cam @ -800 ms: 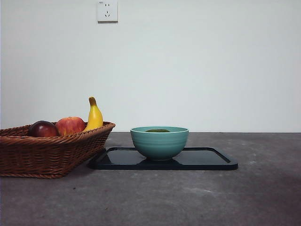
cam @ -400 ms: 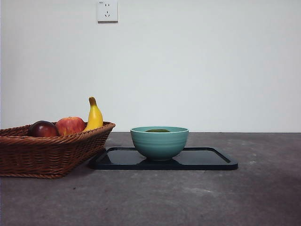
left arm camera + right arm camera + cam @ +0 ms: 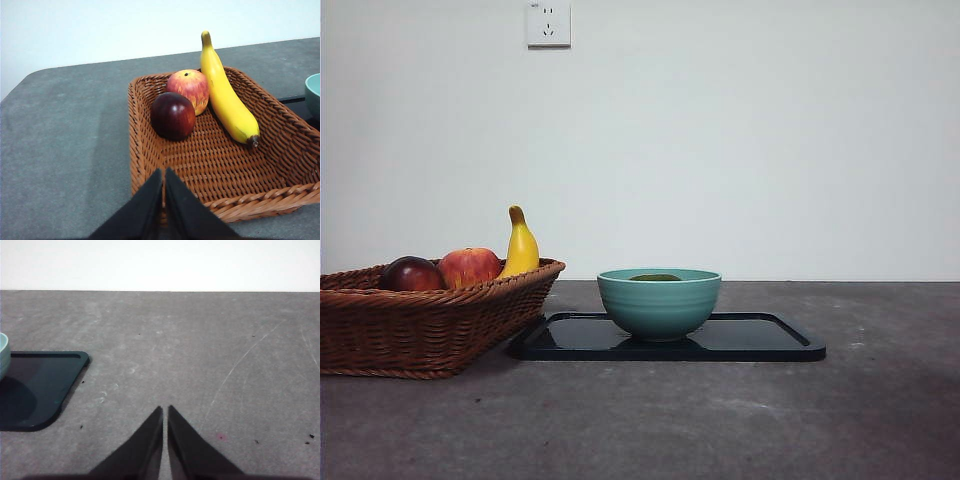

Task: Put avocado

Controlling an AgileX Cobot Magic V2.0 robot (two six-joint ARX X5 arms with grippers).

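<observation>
Avocado (image 3: 655, 277): inside the teal bowl (image 3: 659, 304), well clear of both grippers.
Left gripper (image 3: 164, 172): closed, empty, above the basket (image 3: 150, 150) rim.
Right gripper (image 3: 165, 410): closed, empty (over bare table).
Risk: a stray reach could nudge the bowl.

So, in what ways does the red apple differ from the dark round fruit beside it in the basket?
The red apple is light red with yellow streaks, while the dark round fruit is a deep, glossy red-purple. The apple lies against the banana; the dark fruit does not touch the banana. In the front view the apple rises a little higher over the rim. Both are round, of similar size, and lie in the wicker basket.
</observation>
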